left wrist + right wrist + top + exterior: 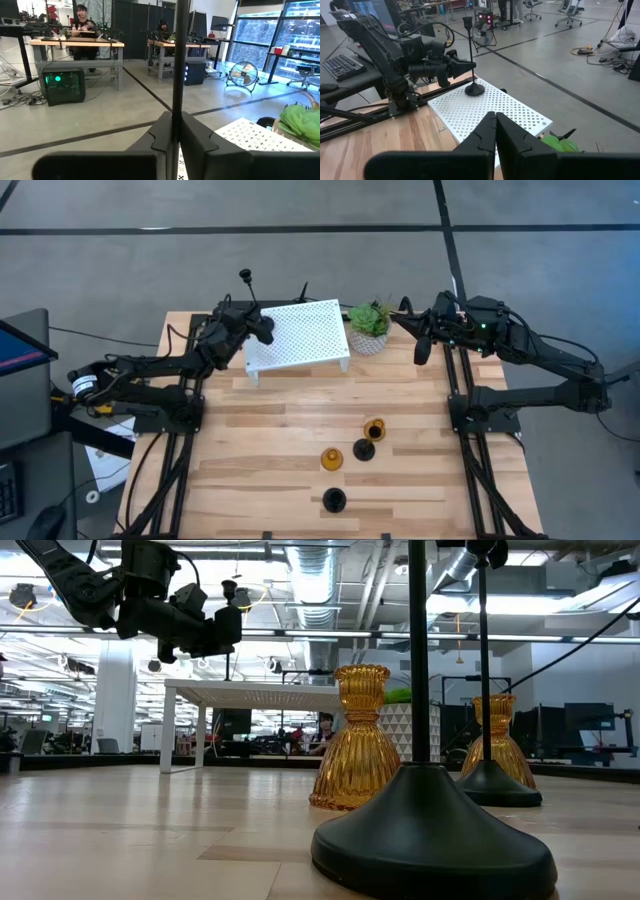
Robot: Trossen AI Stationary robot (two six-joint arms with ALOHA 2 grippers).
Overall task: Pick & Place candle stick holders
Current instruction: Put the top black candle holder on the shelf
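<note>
A black candle stick holder (469, 50) with a thin stem stands upright on the white perforated stand (300, 335), near the stand's far left corner. My left gripper (175, 135) is shut on its stem and also shows in the right wrist view (466, 65). Two amber holders (374, 427) (332, 459) and two black ones (363, 450) (334, 500) stand on their bases on the table's near middle part. My right gripper (421, 348) hangs shut above the table's far right, beside the plant. My left gripper pinches the holder's thin stem (176, 100) between its two fingers, in the stem's lower part. The fingers lie about level and come from the table's left, across the stem. The holder stands upright with its round base (474, 90) on the white stand's top.
A small green potted plant (369, 322) stands right of the white stand at the table's far edge. In the low view the nearest black base (430, 835) and an amber holder (352, 740) fill the foreground. Bare wood lies at the table's near left.
</note>
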